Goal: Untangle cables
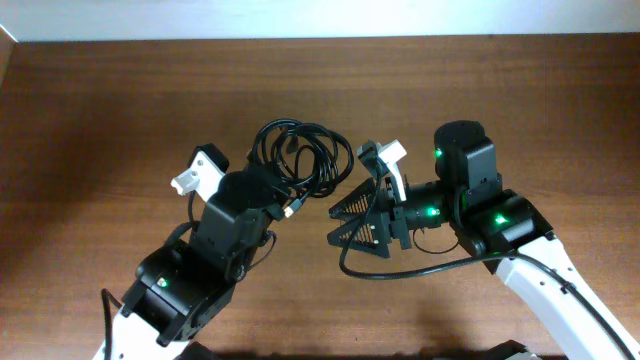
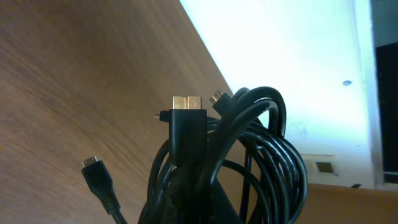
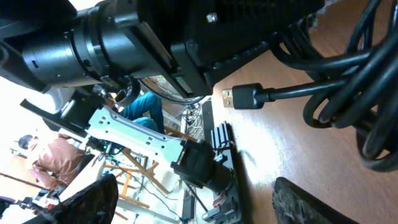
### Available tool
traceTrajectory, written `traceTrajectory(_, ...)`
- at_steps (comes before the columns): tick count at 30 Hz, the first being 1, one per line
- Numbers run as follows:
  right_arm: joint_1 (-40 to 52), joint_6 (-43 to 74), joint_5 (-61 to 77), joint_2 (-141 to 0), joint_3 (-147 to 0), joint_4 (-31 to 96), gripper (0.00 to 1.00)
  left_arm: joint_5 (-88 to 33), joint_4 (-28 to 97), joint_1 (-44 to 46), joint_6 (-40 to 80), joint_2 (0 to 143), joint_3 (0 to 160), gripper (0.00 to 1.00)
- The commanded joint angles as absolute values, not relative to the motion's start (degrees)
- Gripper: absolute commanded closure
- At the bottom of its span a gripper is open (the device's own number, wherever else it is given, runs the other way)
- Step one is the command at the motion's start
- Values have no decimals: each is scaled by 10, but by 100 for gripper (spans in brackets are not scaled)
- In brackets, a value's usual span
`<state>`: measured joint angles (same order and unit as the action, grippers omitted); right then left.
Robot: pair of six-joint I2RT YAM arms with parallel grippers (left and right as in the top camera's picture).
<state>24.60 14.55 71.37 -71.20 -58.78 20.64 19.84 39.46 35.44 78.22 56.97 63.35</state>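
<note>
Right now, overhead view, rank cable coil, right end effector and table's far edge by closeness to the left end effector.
1. cable coil, held by left end effector
2. right end effector, to its right
3. table's far edge, beyond the coil

The right gripper (image 3: 194,186) holds its jaws wide apart, and ahead of the gap a metal-tipped USB plug (image 3: 239,98) shows against the wooden table (image 3: 280,149), with the looped black cables (image 3: 354,74) beyond one jaw and the left arm (image 3: 124,37) spanning farther ahead.
</note>
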Motion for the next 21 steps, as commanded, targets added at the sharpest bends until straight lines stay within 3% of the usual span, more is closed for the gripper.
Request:
traceTrajectory(1,251,140,657,-705,-586,201,21,188,379,351,803,577,647,100)
traceTrajectory(10,251,140,536,-705,-586,190,26,128,371,351,804,577,647,100)
traceTrajectory(15,251,140,538,-705,-586,187,36,133,368,351,804,577,647,100)
traceTrajectory(21,251,140,567,-705,-586,190,39,142,367,351,845,582,647,100)
